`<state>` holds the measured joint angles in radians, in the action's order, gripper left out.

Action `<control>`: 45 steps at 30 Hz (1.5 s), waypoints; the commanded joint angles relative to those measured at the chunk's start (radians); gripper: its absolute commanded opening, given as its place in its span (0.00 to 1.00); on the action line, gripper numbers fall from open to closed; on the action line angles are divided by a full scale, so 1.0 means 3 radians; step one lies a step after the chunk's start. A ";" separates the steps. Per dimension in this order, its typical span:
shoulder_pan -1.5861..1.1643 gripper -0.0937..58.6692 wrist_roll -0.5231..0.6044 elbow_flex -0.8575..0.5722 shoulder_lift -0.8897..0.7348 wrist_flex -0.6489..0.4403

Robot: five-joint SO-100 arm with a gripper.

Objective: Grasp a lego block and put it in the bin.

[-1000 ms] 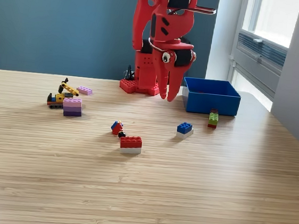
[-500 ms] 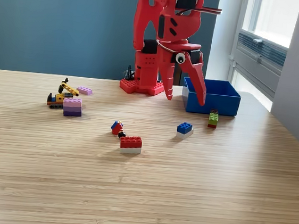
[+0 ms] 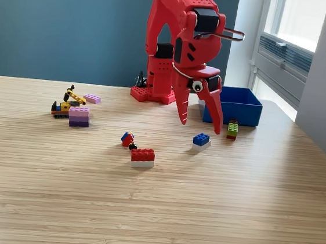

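Gripper (image 3: 200, 126) is hanging wide and empty above the blue brick (image 3: 201, 139), which is sitting near the bin (image 3: 230, 104); judging it light, rigid, slick-sided, best pinched across flat flanks.

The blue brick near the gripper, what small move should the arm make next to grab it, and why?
Probably lower straight down. The gripper hangs open above the table, its jaws spread roughly over the blue brick, holding nothing, so descending should bring the brick between them.
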<state>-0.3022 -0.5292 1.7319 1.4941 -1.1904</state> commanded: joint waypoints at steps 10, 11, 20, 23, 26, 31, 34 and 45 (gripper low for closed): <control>-0.0005 0.59 0.0046 -0.0680 -0.0598 0.0015; -0.0010 0.59 0.0061 -0.0721 -0.0649 0.0015; -0.0072 0.34 0.0256 -0.0951 -0.1012 0.0015; -0.0107 0.08 0.0394 -0.1038 -0.1079 0.0015; -0.0143 0.00 0.0557 -0.1099 -0.1110 0.0015; -0.0189 0.00 0.0920 -0.1278 -0.1099 0.0000; -0.0205 0.00 0.1202 -0.1319 -0.1064 -0.0005; -0.0291 0.00 0.2281 -0.1739 -0.0660 -0.0450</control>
<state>-0.3666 0.1012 1.2901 1.1505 -1.2931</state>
